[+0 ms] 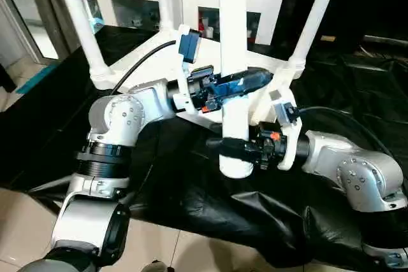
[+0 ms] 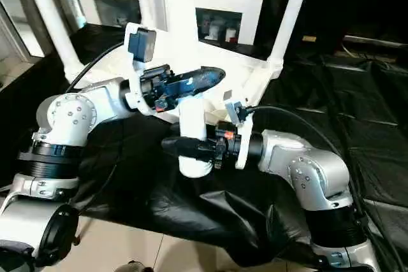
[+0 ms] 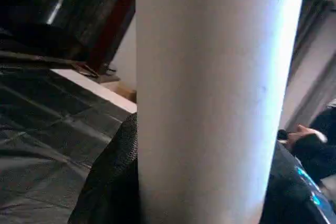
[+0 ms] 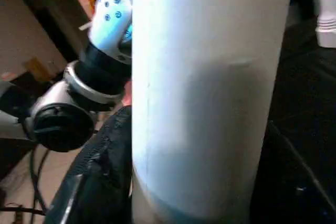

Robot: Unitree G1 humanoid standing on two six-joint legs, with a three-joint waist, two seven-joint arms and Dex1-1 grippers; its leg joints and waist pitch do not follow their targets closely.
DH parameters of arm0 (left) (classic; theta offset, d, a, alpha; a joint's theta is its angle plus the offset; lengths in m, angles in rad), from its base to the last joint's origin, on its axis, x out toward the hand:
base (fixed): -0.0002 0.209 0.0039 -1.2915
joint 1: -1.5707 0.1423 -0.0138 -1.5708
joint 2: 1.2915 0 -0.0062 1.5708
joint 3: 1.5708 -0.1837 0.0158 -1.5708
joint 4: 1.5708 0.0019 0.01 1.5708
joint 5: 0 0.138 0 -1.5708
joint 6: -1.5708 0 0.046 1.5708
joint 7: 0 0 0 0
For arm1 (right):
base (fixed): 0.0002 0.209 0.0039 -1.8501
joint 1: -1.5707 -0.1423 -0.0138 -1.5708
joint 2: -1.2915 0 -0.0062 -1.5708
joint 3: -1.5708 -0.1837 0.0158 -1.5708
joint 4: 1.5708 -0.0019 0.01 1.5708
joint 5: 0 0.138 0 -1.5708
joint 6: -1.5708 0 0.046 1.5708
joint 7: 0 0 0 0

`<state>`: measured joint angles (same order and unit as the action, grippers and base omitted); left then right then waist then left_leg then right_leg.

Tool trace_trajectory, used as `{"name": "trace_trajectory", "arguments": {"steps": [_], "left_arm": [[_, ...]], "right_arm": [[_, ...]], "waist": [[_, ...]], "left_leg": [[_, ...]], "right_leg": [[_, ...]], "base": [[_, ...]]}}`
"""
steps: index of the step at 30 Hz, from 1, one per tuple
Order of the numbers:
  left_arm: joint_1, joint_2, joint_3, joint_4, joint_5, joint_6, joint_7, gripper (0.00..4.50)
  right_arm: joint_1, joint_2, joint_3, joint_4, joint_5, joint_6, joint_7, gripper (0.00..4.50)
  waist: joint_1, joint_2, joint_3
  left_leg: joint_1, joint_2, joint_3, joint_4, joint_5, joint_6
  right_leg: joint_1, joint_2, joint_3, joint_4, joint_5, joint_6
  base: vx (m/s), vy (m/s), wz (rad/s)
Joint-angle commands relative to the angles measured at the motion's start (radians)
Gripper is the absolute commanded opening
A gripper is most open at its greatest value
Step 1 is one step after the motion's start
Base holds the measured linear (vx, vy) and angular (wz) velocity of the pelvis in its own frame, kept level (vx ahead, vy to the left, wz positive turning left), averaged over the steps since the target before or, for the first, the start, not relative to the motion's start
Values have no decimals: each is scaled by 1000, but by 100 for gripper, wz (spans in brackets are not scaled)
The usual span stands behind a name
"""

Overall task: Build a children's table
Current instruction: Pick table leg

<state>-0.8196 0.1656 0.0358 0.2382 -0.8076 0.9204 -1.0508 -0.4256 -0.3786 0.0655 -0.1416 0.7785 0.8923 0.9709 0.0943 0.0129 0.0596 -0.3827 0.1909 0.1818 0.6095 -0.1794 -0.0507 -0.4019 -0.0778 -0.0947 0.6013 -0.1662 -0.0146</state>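
Between both grippers: left gripper (image 1: pixel 245 82) and right gripper (image 1: pixel 237 148) clamped on leg (image 1: pixel 233 42); uneven push could cock it in socket (image 1: pixel 234 165).

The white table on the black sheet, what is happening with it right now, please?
The robot is assembling a children's table, which lies upside down on a black sheet. Three legs already stand up from its corner sockets. Both grippers hold the fourth leg upright at the near corner: the left gripper clamps it higher up, and the right gripper clamps it close to its lower end.
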Motion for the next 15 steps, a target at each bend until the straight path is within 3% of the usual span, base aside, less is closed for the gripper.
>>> {"name": "trace_trajectory", "arguments": {"steps": [1, 2, 4, 8, 9, 10, 13, 15], "left_arm": [[-39, -10, 3, -24, -49, 6, -44, 190], [-40, -9, 4, -23, -46, 4, -43, 190], [-42, -8, 7, -17, -38, -5, -40, 260], [-57, -29, 35, 30, 24, -67, 86, 273], [-57, -30, 36, 32, 27, -71, 92, 301], [-57, -35, 36, 34, 47, -86, 124, 301], [-62, -72, 30, 60, 184, -167, 351, 308], [-67, -114, 54, 88, 242, -190, 526, 308]], "right_arm": [[-3, -10, 12, -1, -1, 29, 3, 232], [-3, -9, 11, 0, -1, 28, 2, 232], [-3, -4, 10, 2, -5, 23, -4, 213], [-7, 37, 9, 29, -86, -48, -107, 209], [-8, 39, 9, 32, -93, -53, -115, 206], [-10, 47, 14, 43, -116, -70, -138, 206], [-25, 99, 48, 100, -242, -174, -272, 204], [-36, 137, 59, 127, -287, -212, -348, 203]], "waist": [[5, -4, -73], [5, -4, -73], [7, -3, -74], [9, -1, -78], [9, 0, -78], [8, -1, -77], [4, -2, -77], [2, -4, -78]], "left_leg": [[21, 38, -17, -73, -186, 0], [20, 38, -17, -73, -185, -1], [19, 38, -17, -73, -179, -3], [17, 37, -18, -71, -161, -13], [17, 38, -18, -71, -156, -14], [17, 37, -18, -72, -161, -13], [16, 38, -18, -72, -157, -22], [15, 35, -18, -70, -154, -24]], "right_leg": [[55, -73, 51, -81, -326, -156], [55, -73, 51, -82, -325, -156], [56, -74, 51, -80, -315, -156], [55, -73, 51, -75, -271, -166], [54, -74, 52, -74, -254, -171], [55, -73, 51, -74, -255, -171], [56, -73, 52, -73, -238, -163], [58, -73, 51, -73, -244, -157]], "base": [[0, 0, 0], [0, 0, 0], [0, 0, 0], [0, 0, 0], [0, 0, 0], [0, 0, 0], [0, 0, 0], [0, 0, 0]]}}
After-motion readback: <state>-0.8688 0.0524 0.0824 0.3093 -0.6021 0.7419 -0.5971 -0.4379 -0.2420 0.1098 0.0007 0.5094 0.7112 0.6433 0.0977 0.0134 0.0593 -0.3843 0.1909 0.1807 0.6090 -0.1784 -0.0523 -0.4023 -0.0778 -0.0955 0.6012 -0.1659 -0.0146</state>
